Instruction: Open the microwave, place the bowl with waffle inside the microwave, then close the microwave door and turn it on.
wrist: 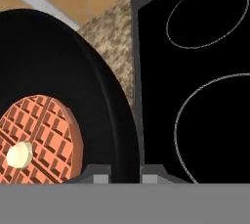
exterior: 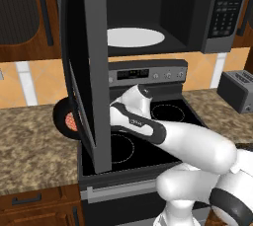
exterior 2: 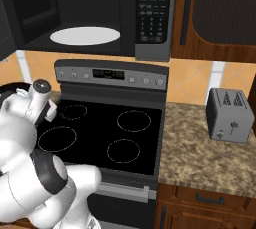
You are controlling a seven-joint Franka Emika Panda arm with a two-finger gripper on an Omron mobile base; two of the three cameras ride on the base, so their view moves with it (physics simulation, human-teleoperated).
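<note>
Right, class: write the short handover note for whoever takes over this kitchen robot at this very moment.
Gripper: closed on the bowl's rim, one fingertip on either side of it.
Bowl: in the gripper, raised off the counter left of the stove, with the waffle in it.
Microwave: its door is swung wide open, and the white turntable is bare.
Done: opening the door, gripping and lifting the bowl.
Left: set the bowl on the turntable, close the door, press start on the keypad.

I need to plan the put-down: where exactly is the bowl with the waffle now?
The bowl is in the gripper, raised above the granite counter left of the stove, partly behind the open microwave door; the hand view shows it close up, waffle inside.
</note>
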